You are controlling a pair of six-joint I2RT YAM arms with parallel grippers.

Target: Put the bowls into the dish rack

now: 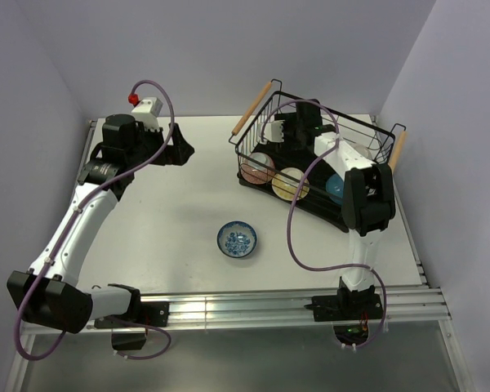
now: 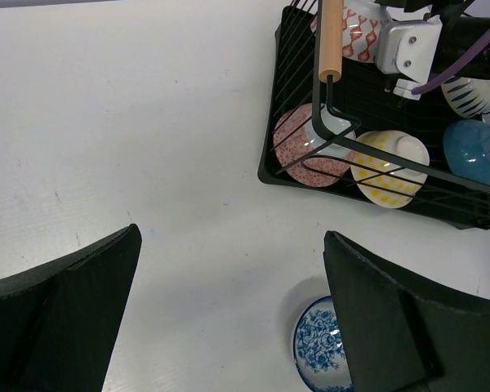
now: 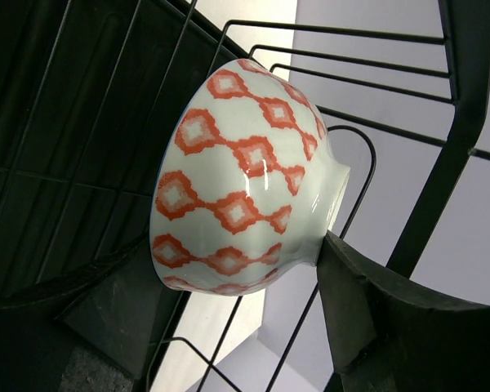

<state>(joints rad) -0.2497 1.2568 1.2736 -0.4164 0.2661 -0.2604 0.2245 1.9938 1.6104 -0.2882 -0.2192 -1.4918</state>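
Note:
The black wire dish rack (image 1: 367,131) stands at the back right; a pink bowl (image 1: 257,167), a yellow bowl (image 1: 291,183) and a blue bowl (image 1: 336,186) sit on edge along its near side. My right gripper (image 1: 287,129) is inside the rack, shut on a white bowl with orange diamonds (image 3: 237,180), one finger at its foot, the other at its rim. A blue floral bowl (image 1: 238,239) sits upright on the table. My left gripper (image 1: 180,149) is open and empty above the table, left of the rack; the floral bowl (image 2: 320,347) shows partly behind its right finger.
The rack has light wooden handles at the left (image 1: 251,109) and right (image 1: 398,149) ends. A striped bowl (image 2: 469,94) also sits in the rack. Walls close in behind and on both sides. The right arm's purple cable (image 1: 292,229) loops over the table.

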